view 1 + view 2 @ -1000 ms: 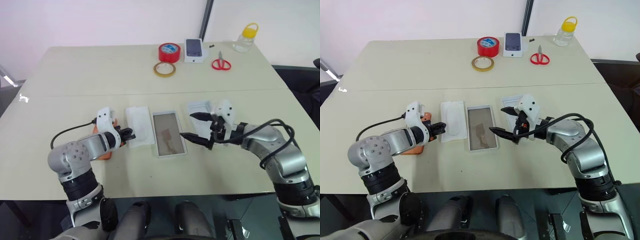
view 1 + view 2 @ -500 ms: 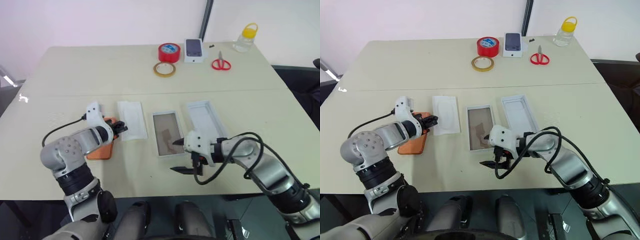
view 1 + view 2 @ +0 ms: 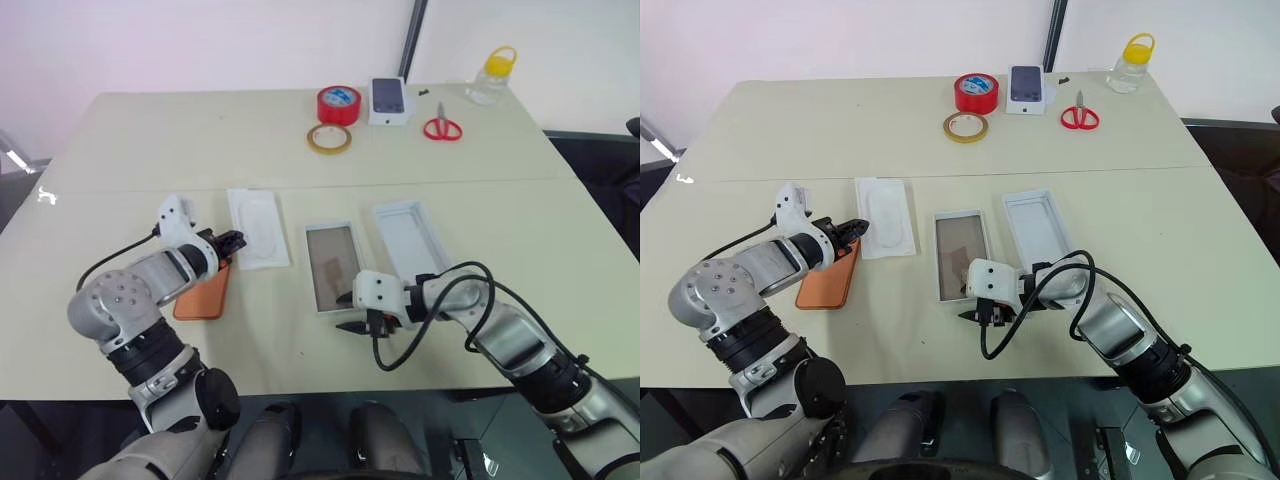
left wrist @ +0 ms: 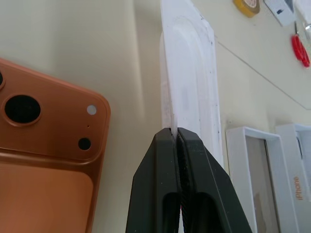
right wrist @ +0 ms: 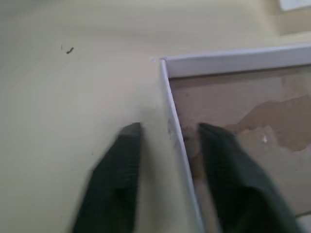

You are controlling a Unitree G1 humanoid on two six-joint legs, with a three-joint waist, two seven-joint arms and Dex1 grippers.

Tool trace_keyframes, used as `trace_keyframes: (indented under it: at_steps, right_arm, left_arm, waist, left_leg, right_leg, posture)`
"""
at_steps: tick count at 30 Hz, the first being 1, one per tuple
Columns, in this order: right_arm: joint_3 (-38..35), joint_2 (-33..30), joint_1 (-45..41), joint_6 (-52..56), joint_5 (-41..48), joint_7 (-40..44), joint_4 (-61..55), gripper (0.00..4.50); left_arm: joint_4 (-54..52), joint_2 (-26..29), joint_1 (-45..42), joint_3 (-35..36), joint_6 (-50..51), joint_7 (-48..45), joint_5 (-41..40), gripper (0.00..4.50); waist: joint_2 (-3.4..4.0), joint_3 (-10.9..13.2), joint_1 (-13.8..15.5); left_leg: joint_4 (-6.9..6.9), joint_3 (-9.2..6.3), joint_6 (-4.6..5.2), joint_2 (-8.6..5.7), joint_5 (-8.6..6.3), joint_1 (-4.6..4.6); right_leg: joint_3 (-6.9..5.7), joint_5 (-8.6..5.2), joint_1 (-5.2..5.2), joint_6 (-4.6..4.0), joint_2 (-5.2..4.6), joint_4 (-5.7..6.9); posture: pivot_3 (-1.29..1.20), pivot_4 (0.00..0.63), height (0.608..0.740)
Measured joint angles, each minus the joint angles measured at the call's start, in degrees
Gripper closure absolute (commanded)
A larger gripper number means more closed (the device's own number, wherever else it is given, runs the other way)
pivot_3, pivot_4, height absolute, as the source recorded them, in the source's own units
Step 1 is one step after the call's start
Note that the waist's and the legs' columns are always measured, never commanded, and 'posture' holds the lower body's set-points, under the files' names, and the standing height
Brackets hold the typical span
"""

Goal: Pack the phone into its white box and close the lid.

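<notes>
Left tool clenched on white insert edge; right tool parted, straddling white box wall, lower centre.

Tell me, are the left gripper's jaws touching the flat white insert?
Touching. The left wrist view shows the left gripper with its jaws shut on the near edge of the flat white insert, with no gap between them.

Big cream counter, seam across the middle. At the far edge: red tape roll, tan tape ring, small box picturing a dark phone, red scissors, yellow-capped clear jar. Nearer, in a row: flat orange phone, flat white insert, shallow white box, deeper white lid.
</notes>
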Motion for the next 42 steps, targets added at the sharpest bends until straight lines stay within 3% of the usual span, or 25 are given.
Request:
trace_keyframes:
  at_steps: [1, 2, 10, 18, 22, 26, 34, 42]
  right_arm:
    - [0.01, 0.42, -0.26, -0.08, -0.29, 0.03, 0.32, 4.27]
    - [0.12, 0.83, -0.75, -0.22, -0.68, 0.19, 0.67, 4.45]
    - [3.25, 6.35, -6.3, -2.43, -5.0, 0.36, 4.51, 4.45]
    - [6.57, 15.68, -12.75, -8.62, -10.86, -2.14, 16.84, 4.45]
    - [6.38, 17.67, -13.52, -8.32, -10.97, -2.57, 18.65, 3.13]
    - [2.68, 17.03, -12.99, -6.18, -9.45, -2.79, 15.91, 1.12]
    - [-7.1, 5.31, -7.42, 0.42, -4.32, 0.64, 5.52, 1.12]
    - [-10.14, 4.15, -7.47, 1.29, -4.24, -1.54, 5.63, 1.12]
  left_arm:
    - [-0.01, 0.0, -0.06, 0.3, 0.02, -0.13, -0.02, 4.5]
    - [-0.01, 0.02, -0.11, 0.62, 0.03, -0.27, -0.03, 4.5]
    - [-0.02, 0.11, -4.55, 5.11, 0.04, -1.05, -0.85, 4.5]
    - [-0.36, -0.29, -6.95, 7.38, 1.21, -0.97, -1.23, 4.5]
    - [-1.83, -1.68, -6.68, 7.19, 1.21, -0.78, -1.31, 4.5]
    - [-3.45, -2.55, -4.93, 5.69, 1.21, -0.68, -2.28, 4.5]
    - [-4.04, -0.56, 0.64, -1.32, 1.21, -0.65, -4.59, 4.5]
    - [-3.95, -0.21, 2.99, -6.77, 1.21, -0.8, -6.38, 4.5]
  waist:
    - [0.0, 0.0, -0.01]
    - [0.0, 0.0, -0.04]
    - [-0.04, 0.02, -0.11]
    - [-0.06, 0.01, -0.2]
    - [-0.06, 0.01, -0.2]
    - [-0.06, 0.01, -0.2]
    - [-0.06, 0.01, -0.11]
    - [-0.06, 0.01, -0.08]
  left_leg:
    - [0.0, 0.0, -0.01, 0.01, 0.0, 0.0]
    - [0.0, 0.0, -0.01, 0.01, 0.0, 0.0]
    - [0.0, -0.02, -0.03, 0.01, 0.01, 0.0]
    - [0.0, -0.05, -0.06, 0.01, 0.03, -0.01]
    - [0.0, -0.05, -0.06, 0.0, 0.03, -0.01]
    - [-0.01, -0.06, -0.06, 0.0, 0.03, -0.01]
    - [-0.02, -0.06, -0.05, -0.02, 0.02, -0.01]
    - [-0.04, -0.05, -0.06, 0.02, 0.03, -0.01]
  right_leg:
    - [0.0, 0.0, 0.0, 0.0, 0.01, 0.0]
    - [0.0, 0.0, -0.01, 0.0, 0.02, 0.01]
    - [-0.01, 0.0, -0.02, 0.0, 0.02, 0.01]
    - [-0.03, 0.0, -0.04, 0.0, 0.03, 0.03]
    - [-0.03, 0.0, -0.04, 0.0, 0.03, 0.02]
    - [-0.02, 0.0, -0.04, -0.01, 0.03, 0.02]
    - [-0.01, 0.0, -0.03, 0.0, 0.01, 0.02]
    - [0.01, 0.01, -0.06, -0.01, 0.05, 0.04]
  posture:
    - [0.0, 0.15, 0.74]
    - [0.0, 0.15, 0.74]
    - [0.0, 0.15, 0.74]
    - [0.0, 0.15, 0.74]
    - [0.0, 0.15, 0.74]
    - [0.0, 0.15, 0.74]
    - [0.0, 0.15, 0.74]
    - [0.0, 0.15, 0.74]
